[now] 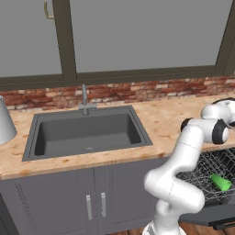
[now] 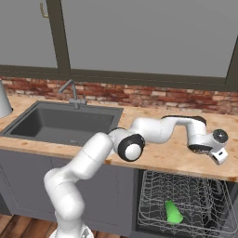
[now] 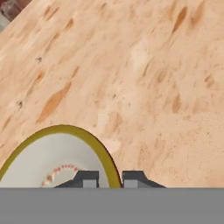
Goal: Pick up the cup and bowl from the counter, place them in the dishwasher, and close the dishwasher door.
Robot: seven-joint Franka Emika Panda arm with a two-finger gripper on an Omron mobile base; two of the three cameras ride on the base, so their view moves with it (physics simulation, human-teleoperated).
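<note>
In the hand view the bowl (image 3: 52, 159), pale inside with a mustard-yellow rim, rests on the counter (image 3: 131, 65). My gripper (image 3: 110, 179) straddles its rim, one fingertip inside and one outside, shut on that rim. From the right base view my hand (image 2: 204, 145) points down at the counter (image 2: 158, 155), right above the dishwasher (image 2: 186, 200); the bowl is hidden under it. The green cup (image 2: 173, 212) (image 1: 221, 182) lies on its side in the wire rack (image 1: 202, 176). The dishwasher door (image 1: 218, 215) hangs open.
The dark sink (image 1: 87, 131) with its faucet (image 1: 84, 98) sits left of the arm. A large pale grey cone-shaped vessel (image 1: 4, 121) stands at the counter's far left. A red brick wall backs the counter. Grey handled cabinet doors (image 1: 94, 204) lie below the sink.
</note>
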